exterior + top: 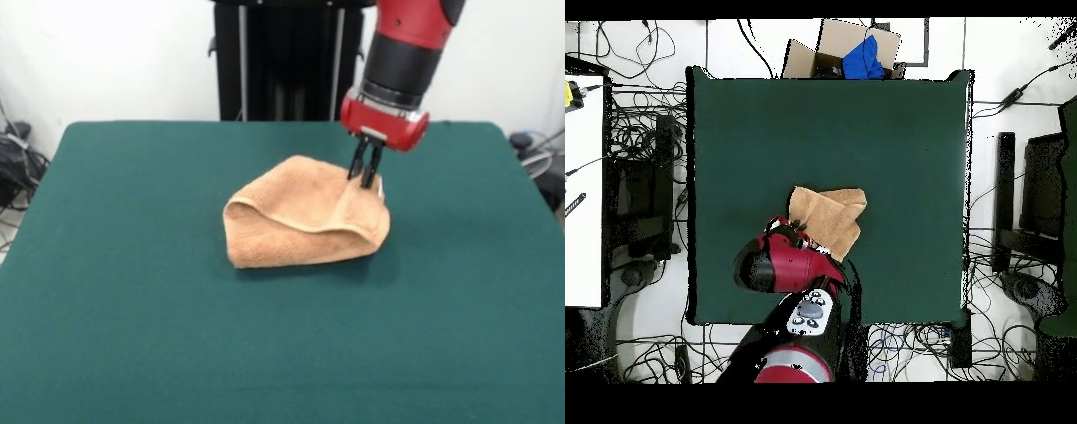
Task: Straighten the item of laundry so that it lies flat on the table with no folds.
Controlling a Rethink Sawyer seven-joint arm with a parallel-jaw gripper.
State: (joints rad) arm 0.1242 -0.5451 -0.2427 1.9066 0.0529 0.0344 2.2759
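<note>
Front view: the towel (pixel 305 225) lies near the middle of the table (pixel 132 336), folded over itself, with a rolled fold along its near edge (a woven band runs across the upper layer). The gripper (pixel 365 178) comes down from the red arm (pixel 406 53) onto the towel's far right corner, its black fingers close together and pinching the cloth there. From overhead, the arm covers the towel's (pixel 827 218) lower left part.
</note>
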